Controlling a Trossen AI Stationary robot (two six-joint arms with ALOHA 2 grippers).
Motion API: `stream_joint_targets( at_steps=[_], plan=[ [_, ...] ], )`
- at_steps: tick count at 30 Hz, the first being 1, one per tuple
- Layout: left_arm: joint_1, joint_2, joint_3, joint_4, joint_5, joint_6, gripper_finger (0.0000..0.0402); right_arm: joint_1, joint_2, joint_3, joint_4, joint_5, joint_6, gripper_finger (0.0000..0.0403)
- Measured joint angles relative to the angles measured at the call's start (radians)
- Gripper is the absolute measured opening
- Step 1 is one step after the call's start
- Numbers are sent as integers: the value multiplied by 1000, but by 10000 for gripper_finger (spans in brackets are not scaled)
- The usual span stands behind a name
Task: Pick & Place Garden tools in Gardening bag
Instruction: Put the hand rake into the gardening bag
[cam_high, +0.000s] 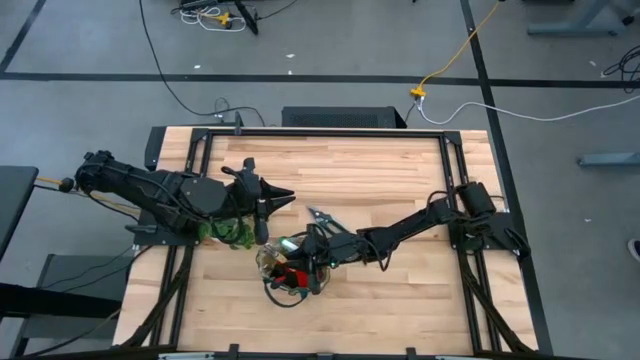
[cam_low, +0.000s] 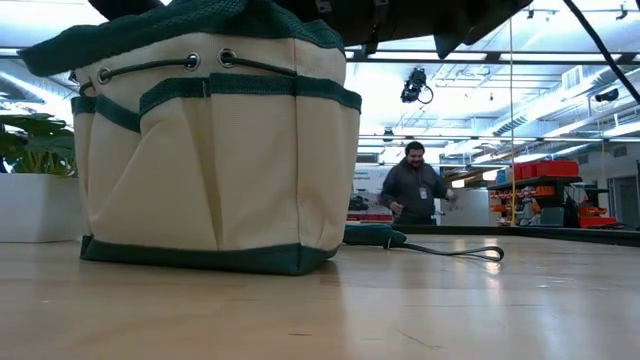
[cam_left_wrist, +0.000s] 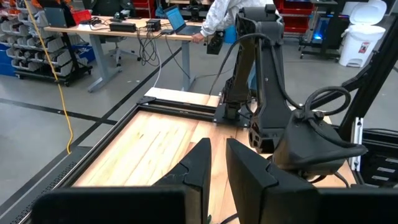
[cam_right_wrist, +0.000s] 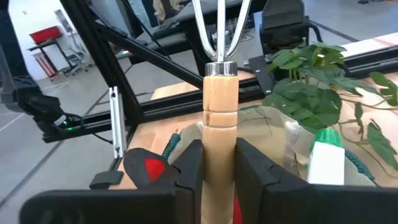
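Lowering the rake (cam_right_wrist: 220, 106) straight keeps it clear of the bag (cam_right_wrist: 273, 134) rim. Right gripper (cam_right_wrist: 214, 165) clamps the wooden handle above the bag's mouth, long axis upright, tines up. Left gripper (cam_left_wrist: 214, 165), near the plant (cam_high: 228, 232), holds nothing, fingers slightly apart.

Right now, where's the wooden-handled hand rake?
The hand rake is gripped between the right end effector fingers, over the gardening bag near the table's middle, by the spray bottle.
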Motion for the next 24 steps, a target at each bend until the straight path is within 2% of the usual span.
stream_joint_targets(
  at_steps=[6,11,24],
  plan=[
    [0,0,0,-1,0,-1,55,1,-3,0,-1,0,-13,105],
    [0,0,0,-2,0,-1,55,1,-4,0,-7,1,-15,122],
    [0,0,0,-4,0,-1,55,9,-10,1,-62,3,-2,105]
  ],
)
